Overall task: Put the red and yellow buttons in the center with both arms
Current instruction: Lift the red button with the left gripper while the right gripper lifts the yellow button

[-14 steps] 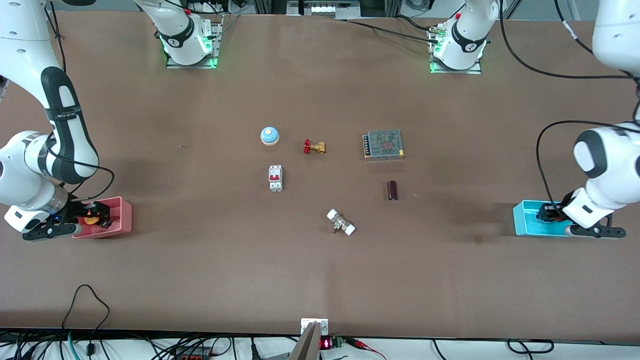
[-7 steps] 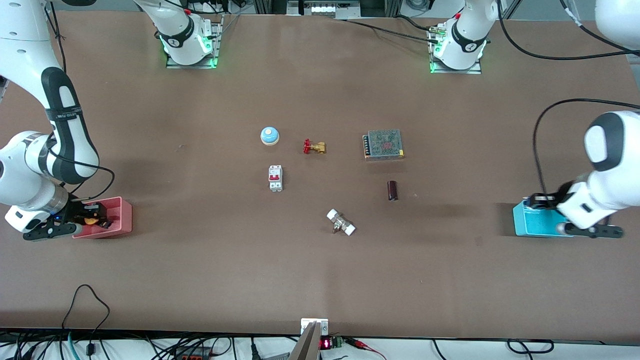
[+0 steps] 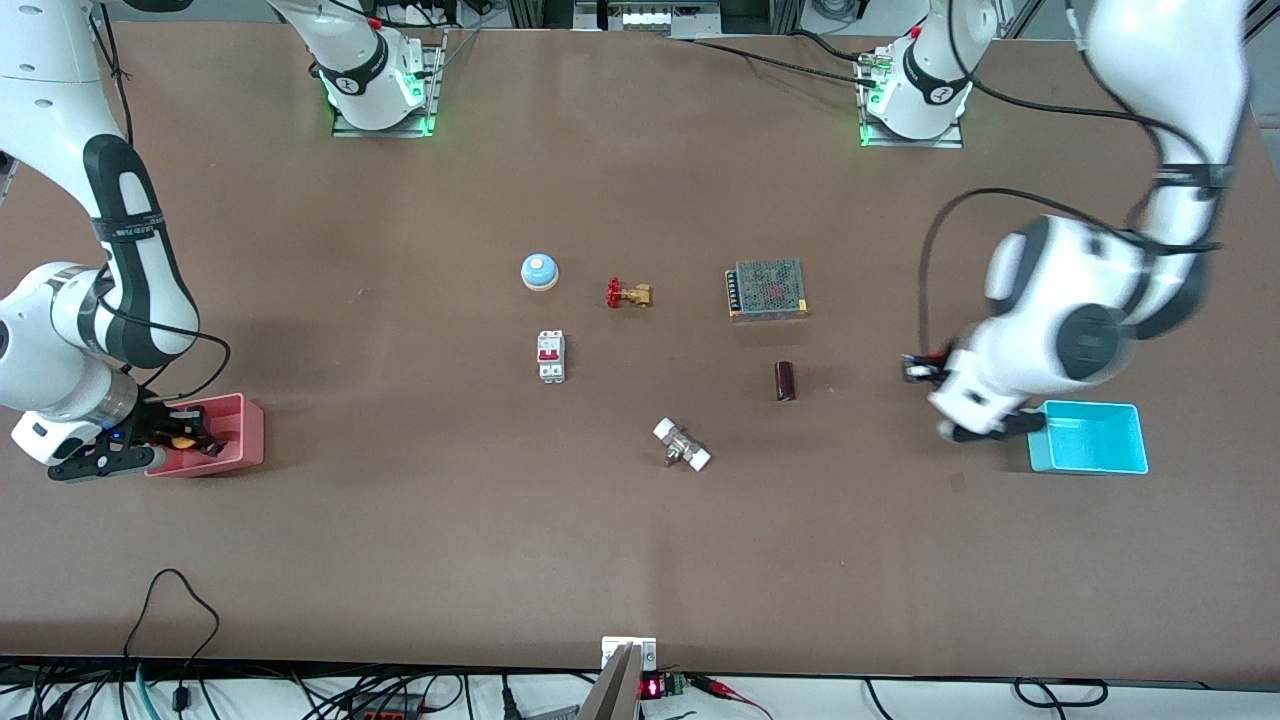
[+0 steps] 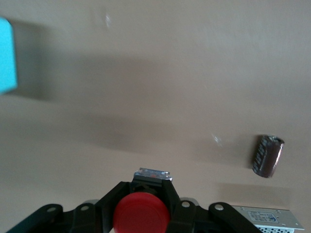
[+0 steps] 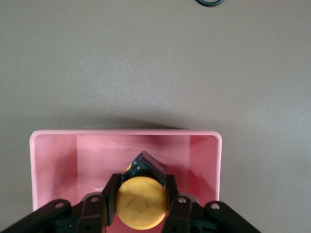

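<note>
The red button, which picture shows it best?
The left wrist view: the red button fills the space between the left gripper fingers, its round cap plain to see. In the front view only a tiny red speck shows at that gripper, beside the blue bin. The right wrist view does not show it at all.

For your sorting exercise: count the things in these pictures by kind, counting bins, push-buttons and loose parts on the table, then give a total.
Bins: 2, the pink bin and the blue bin.
Push-buttons: 2, the red button and the yellow button, each held by an arm.
Loose parts on the table: 6.
Total: 10.
</note>
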`<state>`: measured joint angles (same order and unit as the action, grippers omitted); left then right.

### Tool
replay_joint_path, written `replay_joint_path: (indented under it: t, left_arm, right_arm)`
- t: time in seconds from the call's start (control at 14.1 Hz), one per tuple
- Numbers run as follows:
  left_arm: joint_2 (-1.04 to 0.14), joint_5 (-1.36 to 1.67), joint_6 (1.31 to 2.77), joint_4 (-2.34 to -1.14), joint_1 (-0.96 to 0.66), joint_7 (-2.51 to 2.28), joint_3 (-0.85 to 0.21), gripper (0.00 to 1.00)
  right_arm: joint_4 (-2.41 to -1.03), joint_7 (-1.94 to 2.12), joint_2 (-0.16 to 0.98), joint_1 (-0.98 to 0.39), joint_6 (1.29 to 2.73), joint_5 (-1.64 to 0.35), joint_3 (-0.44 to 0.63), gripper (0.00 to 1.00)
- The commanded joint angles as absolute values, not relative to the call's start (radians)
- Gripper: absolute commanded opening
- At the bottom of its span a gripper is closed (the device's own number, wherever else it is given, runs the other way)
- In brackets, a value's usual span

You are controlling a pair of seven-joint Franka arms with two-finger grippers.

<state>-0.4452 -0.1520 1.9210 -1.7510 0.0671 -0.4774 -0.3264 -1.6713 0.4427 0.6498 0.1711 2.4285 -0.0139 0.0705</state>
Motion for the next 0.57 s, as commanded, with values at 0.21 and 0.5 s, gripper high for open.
replay_joint_path:
  t: [0.21,0.5]
  left_arm:
    - [-0.400,-0.288,2.054,-1.917,-0.006,-0.638,-0.322,0.35]
    - [-0.388,-0.288,2.284,-2.074,-0.006,-0.687,-0.322,0.35]
  right_arm:
    - [-1.674,0.485,0.585,0.178,2.321,-0.021,0.063,0.30]
    - [-1.671,0.512,0.439,0.178,2.081,-0.023,0.061,0.29]
